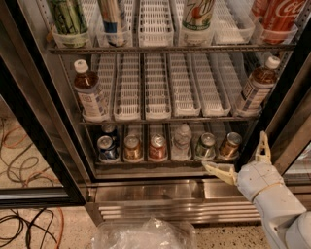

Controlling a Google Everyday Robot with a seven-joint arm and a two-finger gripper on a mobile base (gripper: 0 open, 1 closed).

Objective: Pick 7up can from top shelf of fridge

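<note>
Down low in front lies a crinkly clear plastic bag (146, 236) on the floor. Just behind it, on the right, the white claw (235, 153) hangs by the steel foot of the fridge (160, 199). Its two fingers are spread wide and it holds nothing.

The claw is level with the small cans (158, 147) on the lowest rack, so it is far too low. Above them stand two brown bottles (90, 95).

The 7up can (198, 17) stands high up at the front of the top shelf (160, 49), a bit right of the middle, well apart from the claw.

To do this well, I think the claw should go up first, staying out in front of the racks. Then it should go straight in, open, around the white can, and not bump the red Coca-Cola can (282, 14) further right.
</note>
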